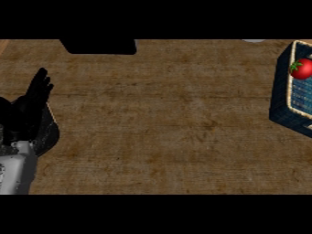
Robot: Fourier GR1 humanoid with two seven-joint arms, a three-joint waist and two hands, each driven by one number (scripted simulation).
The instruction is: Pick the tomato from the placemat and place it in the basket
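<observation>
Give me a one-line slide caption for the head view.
Tomato is at the right hand's fingertips above the basket at right; open left hand rests at the counter's left edge.

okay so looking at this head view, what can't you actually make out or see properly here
- Right robot hand: only a dark fingertip shows at the right edge.
- Basket: cut off by the right edge, so its full shape is unknown.
- Placemat: mostly hidden under the left robot hand and forearm.
- Dark object at the top: cut off, unidentifiable.
</observation>
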